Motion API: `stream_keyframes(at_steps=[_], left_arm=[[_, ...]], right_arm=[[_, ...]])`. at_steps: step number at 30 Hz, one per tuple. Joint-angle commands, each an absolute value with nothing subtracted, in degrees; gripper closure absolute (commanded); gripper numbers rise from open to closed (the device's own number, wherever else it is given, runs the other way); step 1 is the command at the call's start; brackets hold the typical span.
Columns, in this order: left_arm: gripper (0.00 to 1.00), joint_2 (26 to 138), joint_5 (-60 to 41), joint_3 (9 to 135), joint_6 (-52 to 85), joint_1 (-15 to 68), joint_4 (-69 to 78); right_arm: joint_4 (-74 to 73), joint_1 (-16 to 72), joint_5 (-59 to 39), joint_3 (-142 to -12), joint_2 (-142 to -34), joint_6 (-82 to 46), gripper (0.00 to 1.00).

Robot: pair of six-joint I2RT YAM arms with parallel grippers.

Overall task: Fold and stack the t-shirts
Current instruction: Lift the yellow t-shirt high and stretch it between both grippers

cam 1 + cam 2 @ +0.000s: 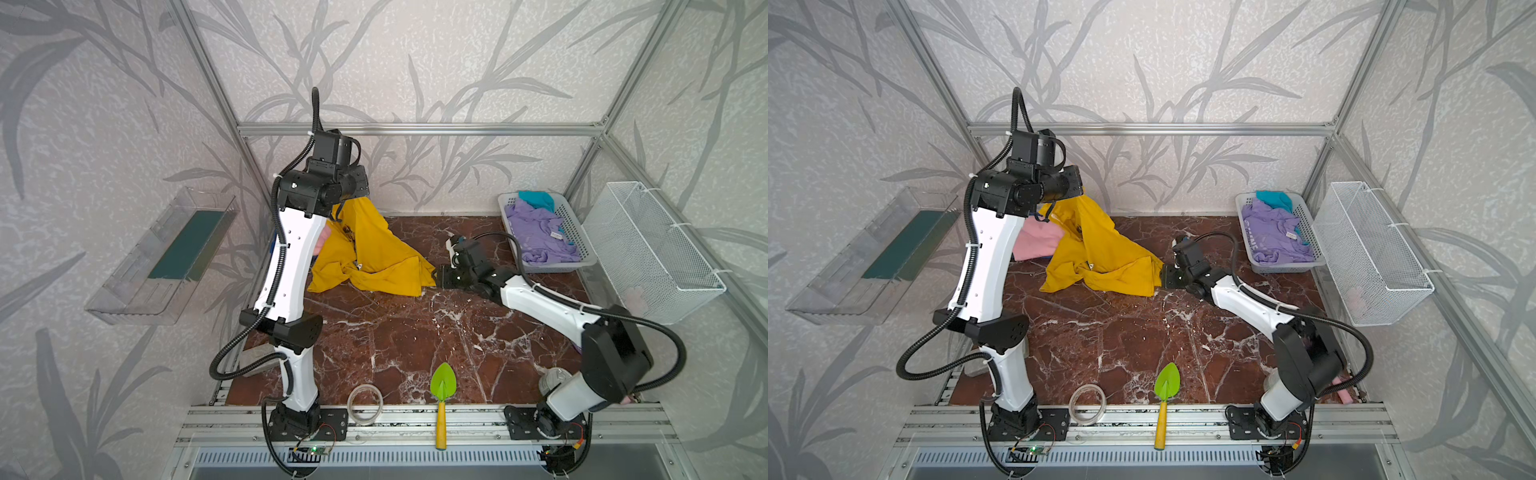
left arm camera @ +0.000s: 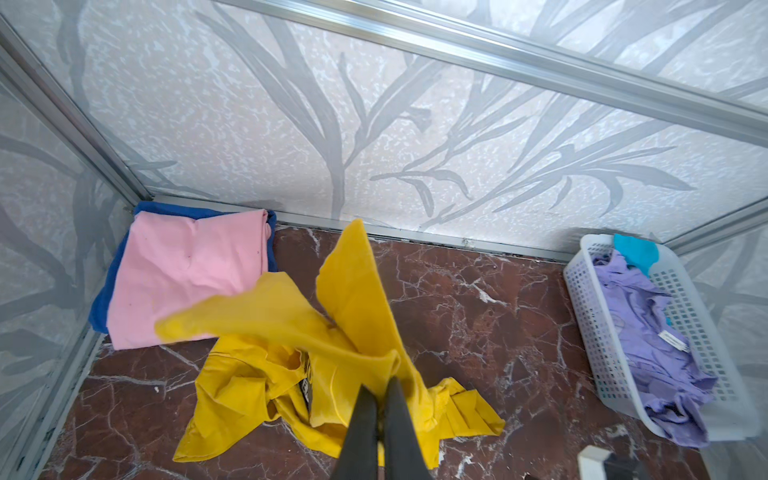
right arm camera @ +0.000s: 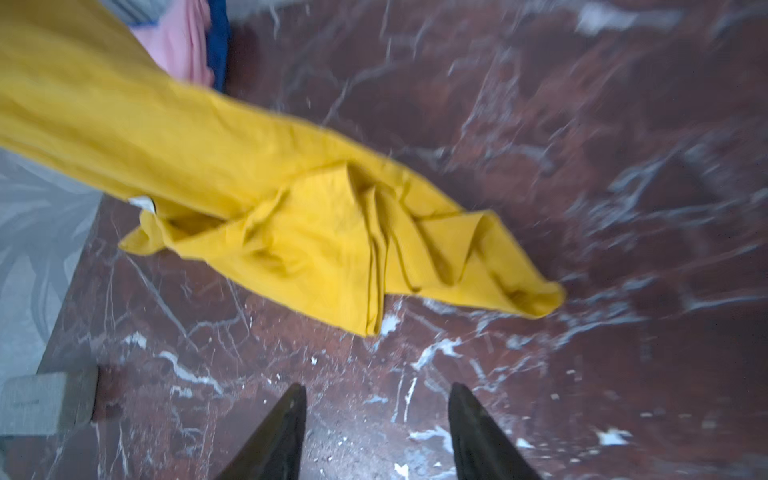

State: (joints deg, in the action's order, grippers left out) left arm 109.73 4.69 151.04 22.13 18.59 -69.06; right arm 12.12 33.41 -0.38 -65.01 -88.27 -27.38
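My left gripper (image 2: 380, 384) is shut on a pinch of the mustard-yellow t-shirt (image 1: 374, 253) and holds that part high at the back left. The rest of the shirt trails down in a rumpled heap (image 2: 249, 390) on the marble table. My right gripper (image 3: 378, 395) is open and empty, low over the table, just short of the shirt's right corner (image 3: 532, 299). A folded pink t-shirt (image 2: 187, 270) lies on a folded blue one (image 2: 102, 303) in the back left corner. Lavender (image 1: 536, 232) and teal (image 1: 536, 198) t-shirts lie crumpled in the white perforated basket (image 1: 548, 268).
A white wire basket (image 1: 652, 249) hangs on the right wall and a clear tray (image 1: 166, 257) on the left wall. A tape roll (image 1: 365, 404) and a green trowel (image 1: 442, 390) lie at the front edge. A grey block (image 3: 41, 403) sits by the left rail.
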Motion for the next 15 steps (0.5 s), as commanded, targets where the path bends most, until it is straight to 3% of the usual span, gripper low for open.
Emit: stream_keyframes(at_steps=[1, 7, 15], left_arm=[[1.0, 103.4, 0.3, 153.5, 23.4, 18.5, -69.3], [1.0, 96.1, 0.7, 149.8, 23.5, 18.5, -68.6], [1.0, 89.4, 5.0, 146.2, 22.9, 18.5, -68.4]], right_arm=[[15.7, 34.4, 3.1, -70.4, -86.7, -17.9, 0.38], [16.6, 34.8, -13.8, -80.0, -95.4, -5.5, 0.3], [11.2, 38.6, -24.0, -81.7, -103.0, -4.9, 0.29]])
